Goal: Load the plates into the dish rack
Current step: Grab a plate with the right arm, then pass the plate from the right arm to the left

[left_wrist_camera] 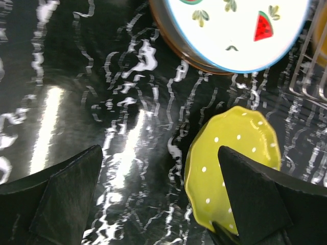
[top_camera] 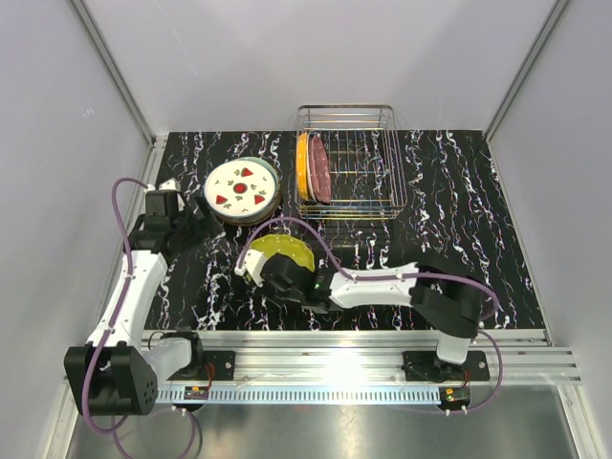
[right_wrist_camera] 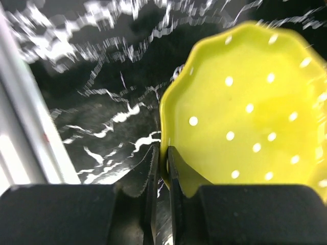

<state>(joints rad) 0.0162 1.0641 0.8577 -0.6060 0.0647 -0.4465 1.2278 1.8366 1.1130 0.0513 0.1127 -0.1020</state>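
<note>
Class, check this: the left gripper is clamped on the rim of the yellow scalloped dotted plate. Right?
No. The right gripper, not the left gripper, is clamped on the rim of the yellow scalloped dotted plate; the right wrist view shows it.

A black tabletop (top_camera: 459, 210) veined with white streaks lay under and ahead of the left fingers (left_wrist_camera: 66, 199). Long streaks of glare (left_wrist_camera: 48, 122) shone on it just beyond them. To the left of the right fingers (right_wrist_camera: 149, 178), a pale metal rail (right_wrist_camera: 20, 143) ran along the table's near edge. Plain light grey walls (top_camera: 316, 57) closed the table in on three sides, meeting at thin metal corner strips (top_camera: 115, 67).
</note>
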